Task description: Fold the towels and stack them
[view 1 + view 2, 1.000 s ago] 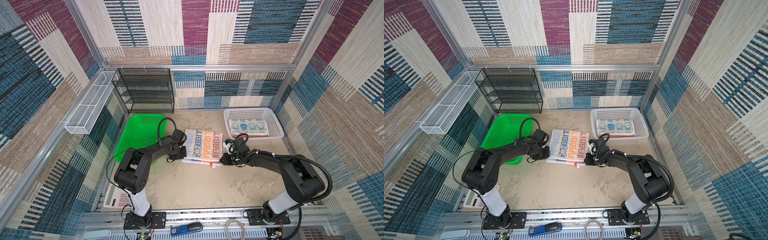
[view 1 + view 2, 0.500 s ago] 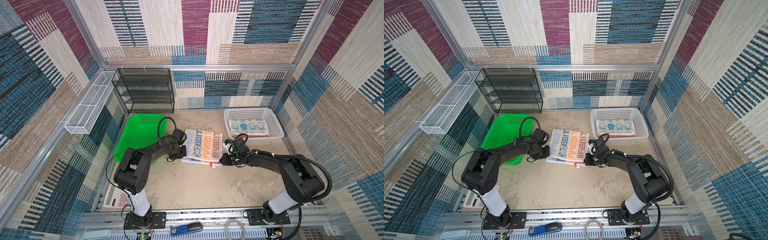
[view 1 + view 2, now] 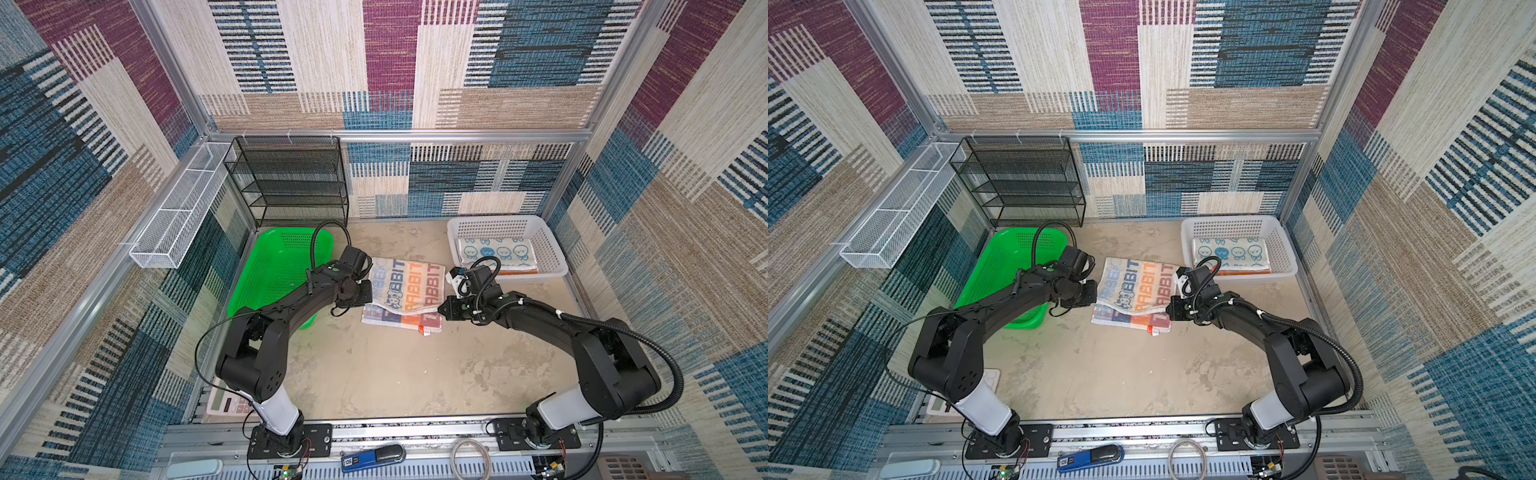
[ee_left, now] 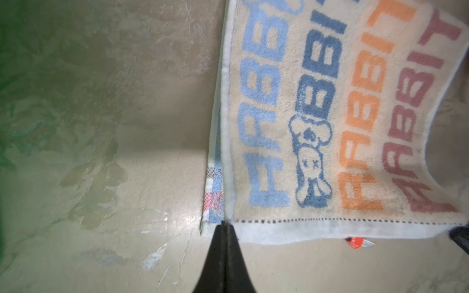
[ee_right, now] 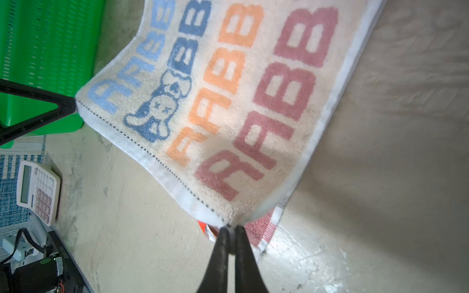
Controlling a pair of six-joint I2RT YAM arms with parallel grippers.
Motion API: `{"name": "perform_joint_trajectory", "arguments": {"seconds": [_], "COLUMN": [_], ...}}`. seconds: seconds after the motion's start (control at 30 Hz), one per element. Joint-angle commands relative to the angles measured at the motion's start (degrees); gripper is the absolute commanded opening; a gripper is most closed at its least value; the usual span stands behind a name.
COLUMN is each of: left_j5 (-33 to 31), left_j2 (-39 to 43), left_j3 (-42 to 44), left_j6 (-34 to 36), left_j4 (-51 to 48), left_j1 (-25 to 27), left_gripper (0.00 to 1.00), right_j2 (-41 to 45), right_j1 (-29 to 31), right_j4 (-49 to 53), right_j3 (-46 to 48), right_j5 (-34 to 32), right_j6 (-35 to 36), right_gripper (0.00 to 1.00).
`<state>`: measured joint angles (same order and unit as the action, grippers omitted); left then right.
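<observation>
**Between the two baskets, one towel hangs by two corners**

On the counter (image 3: 374,374), between the green basket (image 3: 274,270) and the white basket (image 3: 498,226), lies the whitish towel (image 3: 409,286) with the "RABBIT" letters. Its lower layer rests flat and shows the woven back side, with a small red label (image 3: 424,330) at the near edge. The upper layer is lifted over it and sags a little in the middle, because it is held only at its two free corners. The left hand (image 3: 370,294) is fully closed on one corner; in the left wrist view its fingertips (image 4: 215,258) meet on the white hem. The right hand (image 3: 439,309) is closed in the same way on the other corner, pinching the cloth at the very tip. Both hands are low and at about equal height, so the held edge runs parallel to the edge below.

I judge that this is the half fold of the last towel: the held edge has to come down on the near edge of the lower layer. The pinch is small, so a quick pull could let a corner slip out.

The other two towels are already in the white basket: the blue towel (image 3: 494,251) lies folded on top, and only an edge of the orange towel (image 3: 515,271) shows under it.
</observation>
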<state>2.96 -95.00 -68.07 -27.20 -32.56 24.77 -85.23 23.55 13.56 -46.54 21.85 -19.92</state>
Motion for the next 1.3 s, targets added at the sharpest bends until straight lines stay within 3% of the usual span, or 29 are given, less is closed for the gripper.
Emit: {"name": "perform_joint_trajectory", "arguments": {"seconds": [0.0, 0.33, 0.6, 0.83, 1.07, 1.27], "left_j5": [0.53, 5.49, 6.0, 5.11, 2.37, 4.6], "left_j2": [2.64, 3.13, 2.24, -0.33, 4.64, 7.99], "left_j3": [1.1, 10.61, 15.42, 12.52, 5.77, 12.89], "left_j6": [0.95, -1.44, -1.8, -0.43, 0.96, -1.35], "left_j4": [-1.12, 4.51, 7.28, 5.22, -1.61, 0.97], "left_j1": [0.01, 0.24, 0.25, -0.06, -0.08, 0.17], "left_gripper": [0.0, 0.0, 0.0, 0.0, 0.0, 0.0], "right_j2": [2.34, 1.78, -2.81, -3.92, 2.52, 3.17], "right_j1": [0.1, 2.44, 2.56, 2.55, 2.55, 2.55], "right_j4": [1.28, -3.0, -6.09, -6.14, 0.6, -1.26], "right_j3": [0.05, 7.03, 9.87, 8.39, 2.54, 7.17], "right_j5": [-0.15, 1.73, 1.06, -0.07, -1.57, 0.01], "right_j6": [0.71, -1.42, -1.7, -1.37, -0.56, -1.35], "right_gripper": [0.0, 0.01, 0.01, 0.01, 0.01, 0.01]}}
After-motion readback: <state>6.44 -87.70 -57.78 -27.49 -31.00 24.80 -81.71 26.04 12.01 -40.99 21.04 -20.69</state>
